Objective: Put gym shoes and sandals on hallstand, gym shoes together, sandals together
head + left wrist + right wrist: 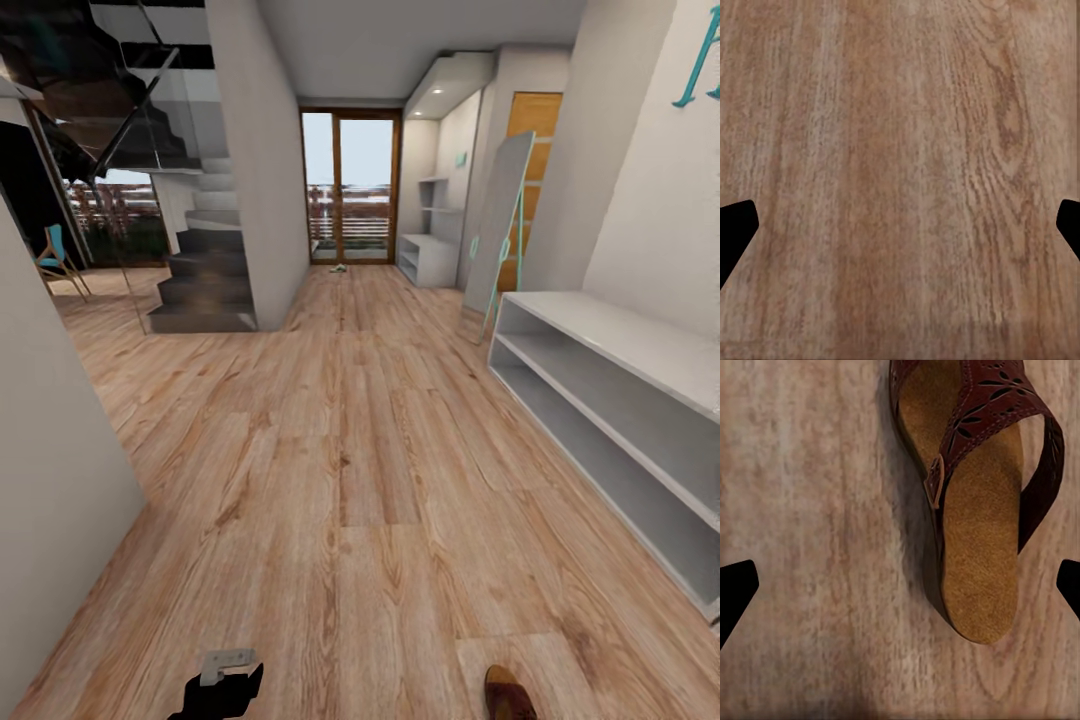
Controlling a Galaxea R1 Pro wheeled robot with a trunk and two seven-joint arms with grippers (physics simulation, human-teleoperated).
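A brown sandal [979,502] lies flat on the wood-plank corridor floor [360,470], under the right tool [900,592].

In the right wrist view the sandal shows a tan, grainy insole, a dark reddish-brown strap with leaf-shaped cut-outs and a small buckle; both black fingertips [735,592] stand wide apart, clamped on nothing. The left tool [900,232] hangs equally spread above bare, heavily grained planks. From the head view, the sandal's rounded end [508,695] sits at 5 o'clock by the frame's lower edge; the white-grey hallstand [620,340], with its flat top and two long open compartments, runs along the wall at 3 o'clock. A small item far down the corridor at 12 o'clock is too tiny to identify.
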